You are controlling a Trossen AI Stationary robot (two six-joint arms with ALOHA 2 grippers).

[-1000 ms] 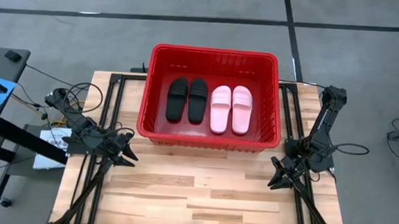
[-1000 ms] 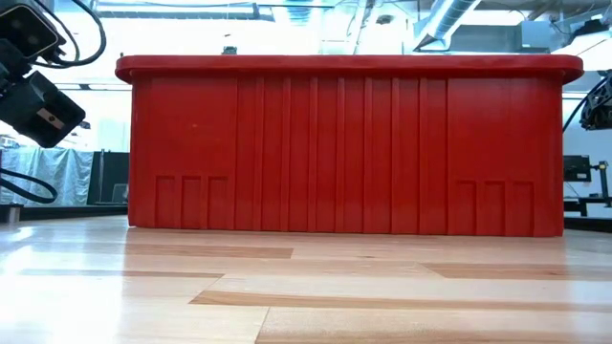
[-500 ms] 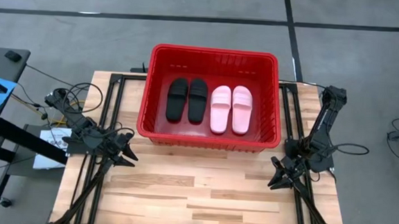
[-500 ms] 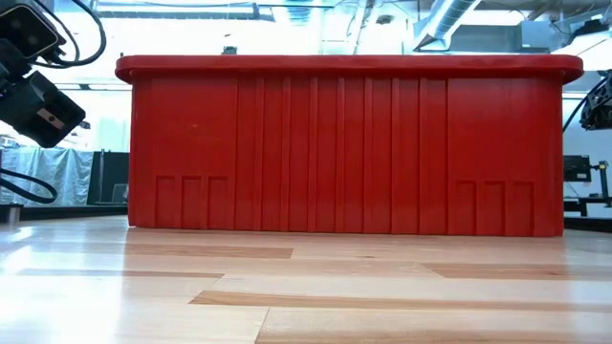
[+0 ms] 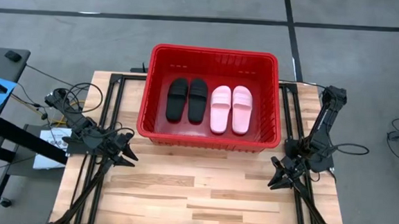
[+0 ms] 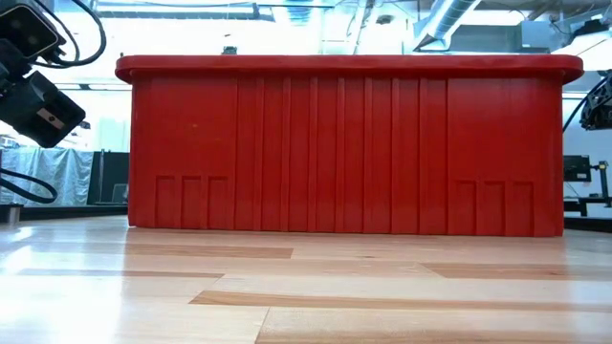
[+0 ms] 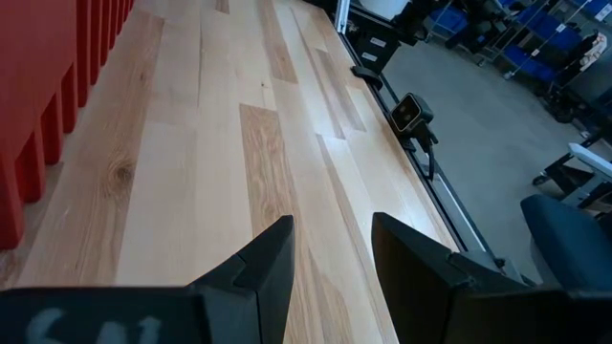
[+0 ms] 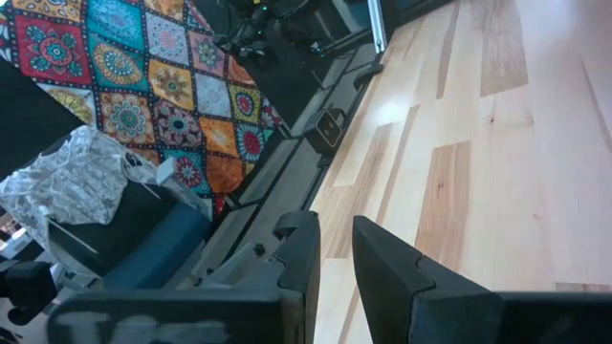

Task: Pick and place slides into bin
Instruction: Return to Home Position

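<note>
The red bin (image 5: 147, 88) stands on the far half of the wooden table; its near wall fills the low view (image 6: 344, 143). Inside it, flat on the bottom and side by side, lie two black slides (image 5: 177, 99) (image 5: 197, 99) and two pale pink slides (image 5: 220, 108) (image 5: 241, 109). My left gripper (image 5: 129, 155) is low at the table's left edge, near the bin's near left corner, open and empty (image 7: 332, 225). My right gripper (image 5: 275, 180) is low at the table's right edge, slightly open and empty (image 8: 337, 222).
Bare wooden table top (image 5: 202, 188) lies between the bin and the near edge. Black frame rails (image 5: 109, 106) run along both sides of the table. Cables (image 5: 65, 100) lie off the left side. A patterned rug (image 8: 124, 86) lies on the floor off the table's near side.
</note>
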